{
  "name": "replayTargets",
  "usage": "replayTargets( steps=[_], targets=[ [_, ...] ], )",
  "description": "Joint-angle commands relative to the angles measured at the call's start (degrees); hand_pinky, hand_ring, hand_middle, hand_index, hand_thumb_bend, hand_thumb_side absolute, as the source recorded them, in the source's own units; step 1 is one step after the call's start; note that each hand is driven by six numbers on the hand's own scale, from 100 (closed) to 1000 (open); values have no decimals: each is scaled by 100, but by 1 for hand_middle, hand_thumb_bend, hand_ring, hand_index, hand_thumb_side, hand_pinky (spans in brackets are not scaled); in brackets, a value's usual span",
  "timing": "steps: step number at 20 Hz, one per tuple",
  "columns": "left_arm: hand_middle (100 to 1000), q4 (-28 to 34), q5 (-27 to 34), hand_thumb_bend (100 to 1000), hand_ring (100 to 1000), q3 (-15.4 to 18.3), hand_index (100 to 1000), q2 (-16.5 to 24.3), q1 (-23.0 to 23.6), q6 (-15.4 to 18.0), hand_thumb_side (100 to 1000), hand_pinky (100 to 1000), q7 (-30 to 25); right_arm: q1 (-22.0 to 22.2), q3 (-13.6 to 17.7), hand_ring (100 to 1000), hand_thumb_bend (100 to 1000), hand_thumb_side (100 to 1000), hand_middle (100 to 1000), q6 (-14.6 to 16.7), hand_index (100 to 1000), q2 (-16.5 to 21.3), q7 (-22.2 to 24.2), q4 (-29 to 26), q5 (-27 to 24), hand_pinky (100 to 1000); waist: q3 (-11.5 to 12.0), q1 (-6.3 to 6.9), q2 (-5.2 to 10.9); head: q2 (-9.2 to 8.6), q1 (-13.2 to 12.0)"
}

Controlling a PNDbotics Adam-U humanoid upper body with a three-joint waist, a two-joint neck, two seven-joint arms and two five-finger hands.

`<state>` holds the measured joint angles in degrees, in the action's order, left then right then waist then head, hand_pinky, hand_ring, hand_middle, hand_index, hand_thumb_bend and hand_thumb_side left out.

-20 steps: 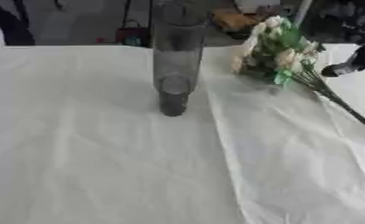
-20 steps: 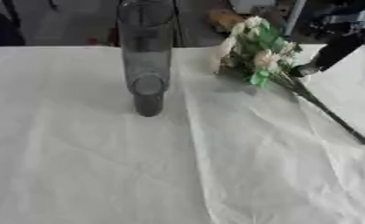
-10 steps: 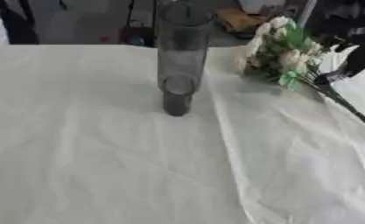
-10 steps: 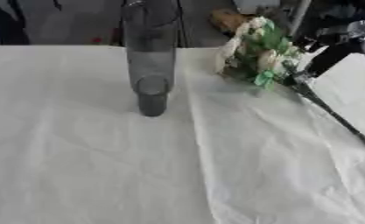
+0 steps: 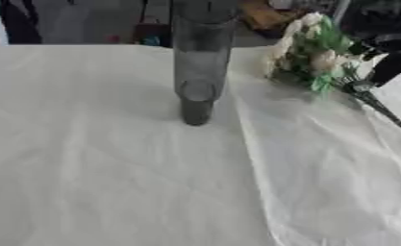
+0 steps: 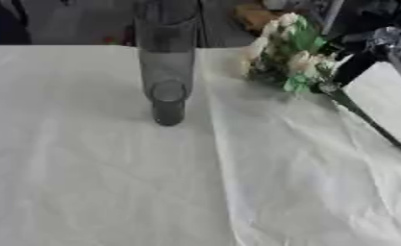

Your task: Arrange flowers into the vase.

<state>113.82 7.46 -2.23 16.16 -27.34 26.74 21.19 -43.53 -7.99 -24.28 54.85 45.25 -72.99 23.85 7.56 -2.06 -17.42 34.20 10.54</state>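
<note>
A tall dark glass vase (image 5: 197, 72) stands upright on the white tablecloth (image 5: 111, 168), near the middle toward the back. A bouquet of pale flowers with green leaves (image 6: 289, 55) lies on the cloth to the vase's right. Its dark stems (image 6: 368, 122) run toward the right edge. My right hand (image 6: 355, 65), black with a silver joint above it, comes in from the upper right. It reaches down to where the stems meet the blooms and looks to be touching them there. My left hand is out of sight.
A fold in the cloth (image 5: 254, 158) runs from the vase toward the front. Dark furniture and clutter (image 5: 85, 19) stand behind the table's far edge. Bare cloth fills the left and front.
My right hand has come down and slightly left onto the bouquet's stems. The bouquet and vase have stayed where they were.
</note>
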Motion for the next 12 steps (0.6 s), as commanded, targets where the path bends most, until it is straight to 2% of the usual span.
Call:
replayTargets(
  steps=[1,5,7,9,10,12],
  targets=[
    [863,77,-23,100,798,-19,873,39,-99,17,630,752,-28,-43,110,1000,370,206,1000,-118,1000,141,11,23,113,927,10,15,83,-64,34],
    [864,77,-40,100,798,-27,873,37,-79,29,629,752,-35,-61,145,1000,358,233,1000,-214,1000,166,-195,96,312,930,6,35,79,-70,32],
    [863,77,-40,100,799,-24,873,47,-64,32,629,752,-26,-136,192,1000,344,250,1000,-316,1000,179,-408,174,500,935,-33,44,105,-11,-8],
    [863,77,-29,100,799,-27,873,55,-59,26,629,752,-22,-258,237,1000,340,252,1000,-462,1000,112,-627,376,699,939,-75,46,130,23,-42],
    [863,77,-25,100,799,-29,873,57,-58,24,629,753,-23,-314,253,1000,308,249,1000,-523,1000,74,-718,489,789,939,-88,47,137,32,-47],
    [863,77,-15,100,799,-34,873,58,-62,25,629,753,-30,-412,275,1000,327,255,1000,-603,1000,-23,-870,729,966,941,-88,46,143,37,-37]
  ],
)
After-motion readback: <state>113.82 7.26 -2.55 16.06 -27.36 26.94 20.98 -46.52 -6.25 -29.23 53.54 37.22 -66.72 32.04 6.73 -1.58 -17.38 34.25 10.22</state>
